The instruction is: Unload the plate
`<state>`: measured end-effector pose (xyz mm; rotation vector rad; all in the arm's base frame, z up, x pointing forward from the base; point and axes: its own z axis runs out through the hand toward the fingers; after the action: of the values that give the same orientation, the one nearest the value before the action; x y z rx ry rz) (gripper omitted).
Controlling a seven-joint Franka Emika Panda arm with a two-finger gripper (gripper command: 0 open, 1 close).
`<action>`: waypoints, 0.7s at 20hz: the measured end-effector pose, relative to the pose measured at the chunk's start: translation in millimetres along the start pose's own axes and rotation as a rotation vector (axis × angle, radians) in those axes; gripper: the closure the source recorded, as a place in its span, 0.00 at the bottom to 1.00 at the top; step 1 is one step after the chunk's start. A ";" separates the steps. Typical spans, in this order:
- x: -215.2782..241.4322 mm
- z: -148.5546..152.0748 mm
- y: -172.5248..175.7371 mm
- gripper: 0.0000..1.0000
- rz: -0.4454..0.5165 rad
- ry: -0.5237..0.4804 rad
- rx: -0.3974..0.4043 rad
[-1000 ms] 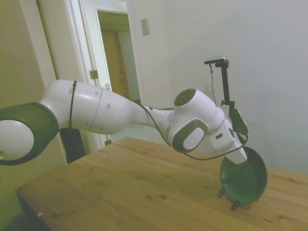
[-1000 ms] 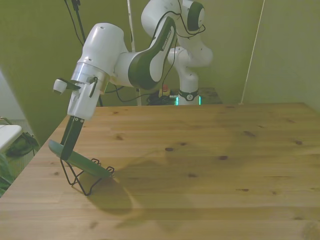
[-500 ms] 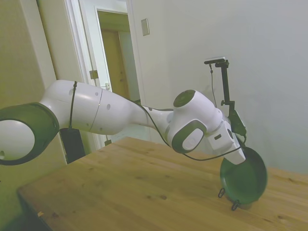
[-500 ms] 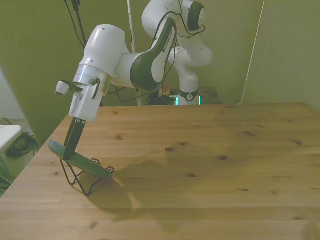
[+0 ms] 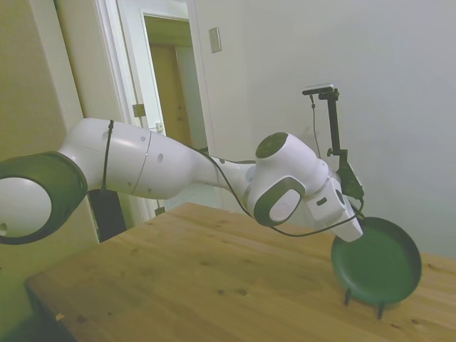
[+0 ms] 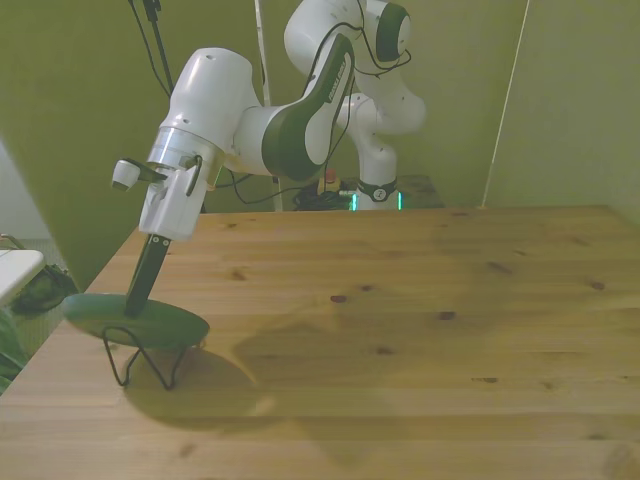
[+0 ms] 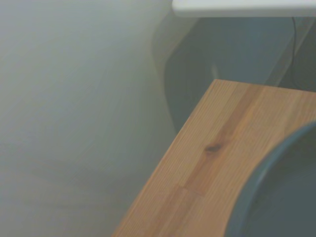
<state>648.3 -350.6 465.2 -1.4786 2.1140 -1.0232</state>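
At the table's (image 6: 400,300) corner on the front view's left, the plate (image 6: 140,320) sits on the thin wire rack (image 6: 135,357), whose two looped legs show beneath it. From the front it reads as a flat dark ellipse, nearly edge-on, while from the side I see its round hollow face (image 5: 377,261) turned toward that camera, so I judge it tilted rather than lying level; the exact angle I cannot fix. The relation that matters for my next move: the gripper (image 6: 138,297) comes down onto the plate from above, its dark fingers slanting steeply down from the white arm (image 6: 250,130) to meet the plate on its upper part, near the rim. The plate therefore lies directly below and around the fingertips, not off to one side, and its broad face spreads away from them toward the table edge. The fingers look narrow, set close together as one dark bar in the front view, and I judge them pinched on the plate's rim, though the contact itself is too small to see plainly. From the wrist camera only a curved arc of the rim (image 7: 276,192) shows, with bare wood beside it. Unloading appears to call for a lift clear of the rack wires before any sideways travel; a snagged leg could drag the rack along.
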 end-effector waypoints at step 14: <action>-20.0 -53.4 -29.7 1.00 -0.008 -0.032 0.076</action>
<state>640.6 -319.1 520.8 -1.4586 2.0262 -1.0628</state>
